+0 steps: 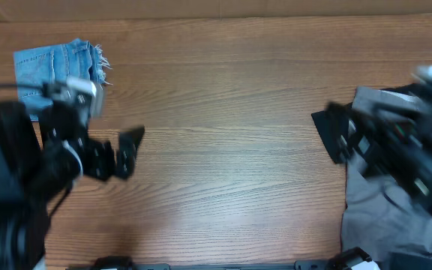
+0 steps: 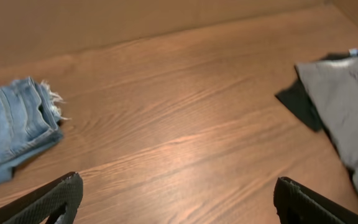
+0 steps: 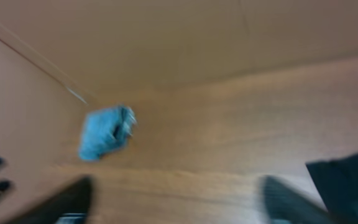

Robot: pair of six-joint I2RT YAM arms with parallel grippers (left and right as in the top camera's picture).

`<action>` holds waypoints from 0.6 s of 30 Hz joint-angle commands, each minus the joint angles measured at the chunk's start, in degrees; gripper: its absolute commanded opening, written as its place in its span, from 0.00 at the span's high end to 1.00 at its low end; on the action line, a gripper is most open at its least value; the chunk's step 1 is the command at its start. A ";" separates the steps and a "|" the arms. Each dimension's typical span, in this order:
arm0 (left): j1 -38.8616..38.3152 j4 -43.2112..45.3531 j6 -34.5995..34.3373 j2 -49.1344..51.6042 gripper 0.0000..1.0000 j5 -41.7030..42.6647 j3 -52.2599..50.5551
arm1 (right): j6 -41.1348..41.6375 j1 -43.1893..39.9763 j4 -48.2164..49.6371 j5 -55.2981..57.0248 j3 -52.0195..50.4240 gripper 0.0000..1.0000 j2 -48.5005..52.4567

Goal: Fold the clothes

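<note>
Left gripper (image 2: 179,208) (image 1: 118,154) — black fingers (image 2: 55,199) at the bottom corners of its wrist view, spread wide, only bare wood between them; it grips nothing; it hangs over the table's near-left part, apart from every cloth.

Right gripper (image 3: 179,199) — two dark fingers low in its own view, set well apart; the view is badly blurred, but they seem to hold nothing; its arm (image 1: 418,150) shows from overhead as a smear over the table's right end.

Table (image 1: 231,172) — brown wood with a marked grain running along its length.

Jeans (image 1: 55,67) (image 2: 11,127) (image 3: 104,132) — light-blue denim, folded into a compact stacked bundle; lying flat at the table's far-left corner; frayed white threads stick out from the bundle's edge on the side toward the table's middle; apart from both grippers; the left arm (image 1: 21,172) covers the bundle's near side in the overhead view.

Grey cloth (image 1: 381,217) (image 2: 347,93) — loose and rumpled; spread over the table's right end and reaching its near edge.

Dark cloth (image 2: 300,102) (image 1: 330,135) — black, flat on the wood; showing at the grey cloth's side toward the table's middle, touching it; whether it runs beneath the grey cannot be told.
</note>
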 commanded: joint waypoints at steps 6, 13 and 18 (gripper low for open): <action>-7.30 -2.95 -0.04 -9.09 0.00 -9.40 0.09 | 0.04 0.26 -2.64 1.33 0.02 0.00 -8.92; -7.28 -5.55 -0.04 -9.57 0.00 -9.44 0.02 | 0.04 0.26 -9.92 1.33 -0.04 0.00 -9.40; -7.28 -5.60 -0.04 -9.57 0.00 -9.44 0.02 | 0.04 0.26 -17.00 1.33 -0.04 0.00 -9.40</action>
